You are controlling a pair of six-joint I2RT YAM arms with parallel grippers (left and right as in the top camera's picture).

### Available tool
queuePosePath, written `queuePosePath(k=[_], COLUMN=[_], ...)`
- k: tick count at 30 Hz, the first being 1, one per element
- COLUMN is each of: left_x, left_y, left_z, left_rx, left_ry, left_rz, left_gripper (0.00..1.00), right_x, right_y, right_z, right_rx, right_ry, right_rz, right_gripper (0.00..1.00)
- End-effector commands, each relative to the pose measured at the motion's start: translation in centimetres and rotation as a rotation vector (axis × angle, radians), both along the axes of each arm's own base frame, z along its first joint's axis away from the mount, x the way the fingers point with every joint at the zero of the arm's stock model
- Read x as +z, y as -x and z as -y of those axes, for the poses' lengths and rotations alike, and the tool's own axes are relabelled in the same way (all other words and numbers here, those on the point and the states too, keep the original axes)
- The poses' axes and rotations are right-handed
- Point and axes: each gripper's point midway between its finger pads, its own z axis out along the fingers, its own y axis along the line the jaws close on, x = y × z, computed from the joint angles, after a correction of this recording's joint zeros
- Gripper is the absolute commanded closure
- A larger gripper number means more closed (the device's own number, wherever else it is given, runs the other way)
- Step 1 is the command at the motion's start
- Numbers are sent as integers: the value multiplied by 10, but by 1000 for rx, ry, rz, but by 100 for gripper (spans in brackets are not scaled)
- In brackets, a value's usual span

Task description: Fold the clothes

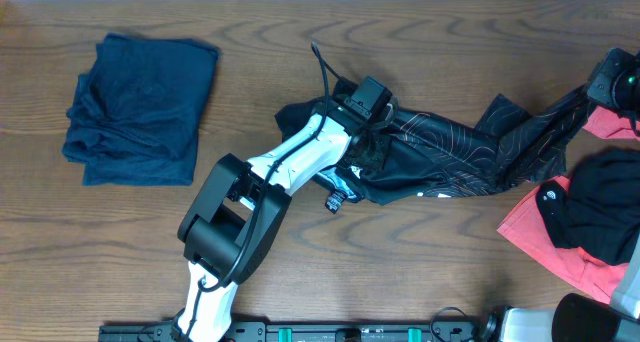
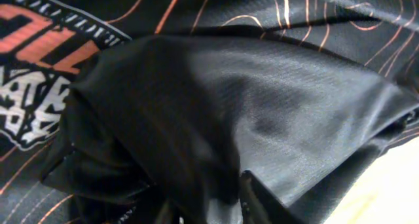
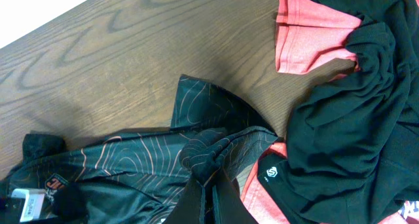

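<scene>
Found navy garment [image 1: 140, 107] folded at left of bench [image 1: 450, 262]. Had left hand [image 1: 366, 122] down at left end of jersey [image 1: 450, 147], mid-bench; could not tell its grip. Held jersey's right end clenched in right hand [image 3: 206, 178], near coral-red garment [image 1: 560, 252] and black garment [image 1: 600, 207]. Seemed mid-spreading; next called for drawing jersey flat before folding.

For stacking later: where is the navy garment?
Overhead view: the navy garment lies left on the table, apart from the black jersey at centre.

Open counter [image 1: 430, 272] lies along the near edge and between the navy pile [image 1: 140, 107] and my left arm [image 1: 290, 167]. Rightward, jersey [image 1: 450, 152], coral garment [image 1: 530, 237] and black garment [image 1: 600, 202] crowd together, blocking passage.
</scene>
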Motion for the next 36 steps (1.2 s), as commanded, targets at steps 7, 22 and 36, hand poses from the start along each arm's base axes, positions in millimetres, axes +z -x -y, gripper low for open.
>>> queuePosePath(k=[7, 22, 36], left_x=[-14, 216, 383], left_y=[4, -29, 24], left_z=[-2, -73, -213], left_rx=[-16, 154, 409], left_ry=[-35, 215, 317], left_rz=[-13, 373, 794], left_gripper=[94, 94, 94], right_x=[-1, -2, 36], right_y=[1, 4, 35], right_z=[3, 2, 4], right_rx=[3, 2, -41], right_ry=[13, 9, 9], right_rz=[-8, -18, 93], right_gripper=[99, 99, 99])
